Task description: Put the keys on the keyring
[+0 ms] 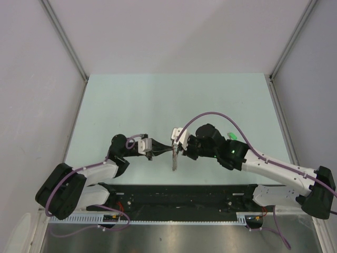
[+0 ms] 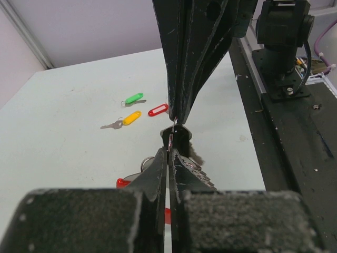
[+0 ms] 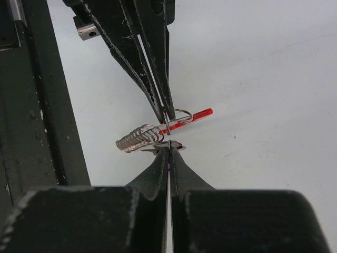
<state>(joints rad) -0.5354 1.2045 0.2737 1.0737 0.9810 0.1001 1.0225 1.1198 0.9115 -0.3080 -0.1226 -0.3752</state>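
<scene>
The keyring hangs in the air between my two arms, above the near middle of the table. Its row of small silver rings is bunched like a coil and its red arc runs off at a slant. The table is a pale green, matt sheet. Plain light-grey walls enclose it on three sides, with metal posts at the back corners. Nearer to me than the keyring, a black rail carrying both arm bases runs along the table edge.

The left gripper is pressed tight, and its tips pinch the keyring where the silver rings meet the red arc. One ring loops out just beside the tips. The right gripper faces it tip to tip, almost touching. Its jaws are also squeezed together, on what looks to me like the black key, a small dark piece right at the keyring.

Three more keys lie flat on the table, set apart from the keyring on its far side in the left wrist view. The green key is farthest from it, and the yellow key lies just nearer, with its silver blade pointing away from the keyring. The red key is closest, with one end hidden behind the right gripper's fingers. A purple cable arches over the right arm.
</scene>
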